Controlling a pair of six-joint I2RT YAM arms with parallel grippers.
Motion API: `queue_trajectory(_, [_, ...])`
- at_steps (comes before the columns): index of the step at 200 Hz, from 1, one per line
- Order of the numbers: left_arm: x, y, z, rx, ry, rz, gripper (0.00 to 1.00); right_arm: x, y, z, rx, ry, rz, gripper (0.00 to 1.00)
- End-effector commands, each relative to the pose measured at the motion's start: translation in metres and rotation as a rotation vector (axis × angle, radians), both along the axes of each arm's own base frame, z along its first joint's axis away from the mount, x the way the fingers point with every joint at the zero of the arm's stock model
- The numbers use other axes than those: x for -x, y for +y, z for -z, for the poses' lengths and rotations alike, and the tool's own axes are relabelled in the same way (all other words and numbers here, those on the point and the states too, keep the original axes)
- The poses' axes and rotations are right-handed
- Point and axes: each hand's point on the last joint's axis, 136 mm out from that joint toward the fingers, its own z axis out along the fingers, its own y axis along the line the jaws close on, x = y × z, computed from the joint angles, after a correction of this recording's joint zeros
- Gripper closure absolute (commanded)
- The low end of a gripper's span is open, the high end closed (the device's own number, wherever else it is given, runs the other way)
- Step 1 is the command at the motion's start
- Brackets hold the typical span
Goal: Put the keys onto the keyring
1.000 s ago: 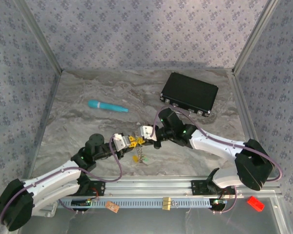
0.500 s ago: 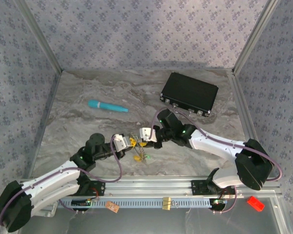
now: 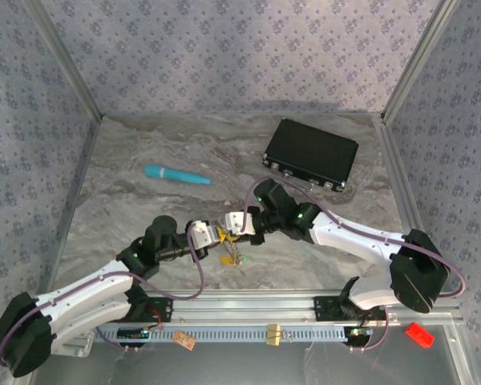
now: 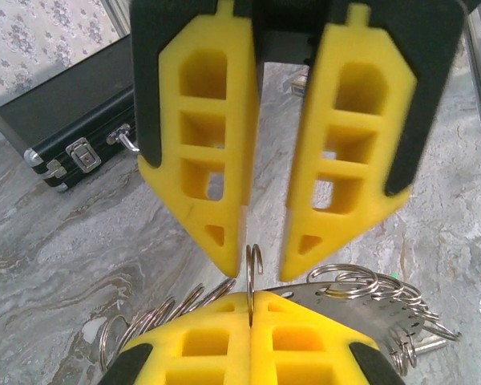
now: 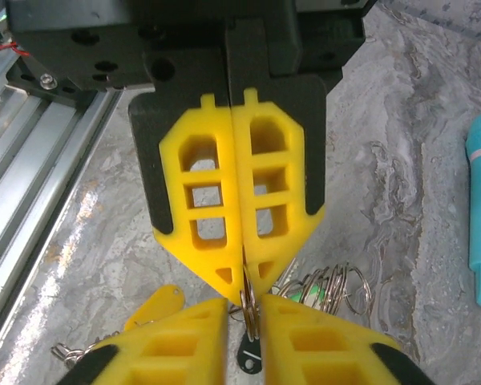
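Keyring (image 4: 345, 309), which I judge light, stiff and slippery metal, is between both grippers on the near side of the black case (image 3: 311, 154). Left gripper (image 4: 251, 301) is clenched on its thin wire loop (image 4: 254, 261), I think the best hold; right gripper (image 4: 262, 269) stands slightly parted around this loop

Tally:
- left pincer (image 3: 215, 235) and right pincer (image 3: 235, 221): two
- black case (image 3: 311, 154): one
- teal stick (image 3: 176, 175): one
- keyring (image 4: 345, 313): one
- yellow-headed key (image 5: 156, 307): one
- green-headed key (image 5: 313, 289): one

Wire rings (image 4: 361, 281) are bunched and can't be counted.
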Motion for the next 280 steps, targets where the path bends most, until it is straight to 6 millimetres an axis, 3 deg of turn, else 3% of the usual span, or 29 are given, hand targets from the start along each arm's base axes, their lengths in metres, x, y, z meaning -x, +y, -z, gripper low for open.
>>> queue_trajectory(1, [0.001, -0.006, -0.023, 0.035, -0.055, 0.031, 1.0, 0.0, 0.003, -0.005, 0.008, -0.002, -0.009, 0.89])
queue_trajectory(23, [0.001, -0.006, -0.023, 0.035, -0.055, 0.03, 1.0, 0.0, 0.002, -0.001, 0.03, 0.002, -0.012, 1.0])
queue_trajectory(42, [0.0, -0.006, -0.023, 0.034, -0.053, 0.026, 1.0, 0.003, 0.003, -0.001, 0.027, 0.012, -0.022, 1.0])
queue_trajectory(65, [-0.002, -0.006, -0.019, 0.033, -0.045, 0.012, 0.88, 0.007, 0.006, -0.003, 0.0, 0.035, -0.034, 1.0])
queue_trajectory(94, [-0.004, -0.008, -0.016, 0.044, -0.036, 0.005, 0.85, 0.01, 0.01, -0.005, -0.023, 0.046, -0.039, 1.0])
queue_trajectory(128, [-0.005, -0.008, -0.016, 0.045, -0.038, 0.005, 0.87, 0.011, 0.01, -0.004, -0.027, 0.056, -0.038, 1.0])
queue_trajectory(148, [-0.004, -0.008, -0.015, 0.042, -0.036, 0.007, 1.0, 0.011, 0.01, -0.007, -0.036, 0.054, -0.034, 1.0])
queue_trajectory(183, [-0.003, -0.005, -0.017, 0.039, -0.045, 0.0, 1.0, 0.004, 0.002, -0.01, -0.047, 0.046, 0.002, 1.0])
queue_trajectory(187, [-0.004, -0.005, -0.018, 0.038, -0.049, -0.002, 1.0, 0.001, 0.0, -0.012, -0.053, 0.044, 0.014, 0.94])
queue_trajectory(195, [-0.004, -0.004, -0.019, 0.034, -0.053, -0.005, 1.0, -0.002, -0.003, -0.015, -0.067, 0.044, 0.034, 0.72])
queue_trajectory(201, [-0.004, -0.003, -0.02, 0.032, -0.058, -0.007, 1.0, -0.005, -0.007, -0.017, -0.081, 0.046, 0.047, 0.65])
queue_trajectory(224, [-0.009, 0.0, -0.028, 0.021, -0.073, -0.037, 1.0, -0.018, -0.02, -0.036, -0.181, 0.045, 0.128, 0.63])
queue_trajectory(240, [-0.015, 0.004, -0.035, 0.013, -0.084, -0.079, 1.0, -0.039, -0.031, -0.048, -0.254, 0.035, 0.263, 0.63])
queue_trajectory(280, [-0.047, 0.03, -0.067, 0.013, -0.114, -0.322, 1.0, -0.076, -0.06, -0.067, -0.384, -0.034, 0.558, 0.64])
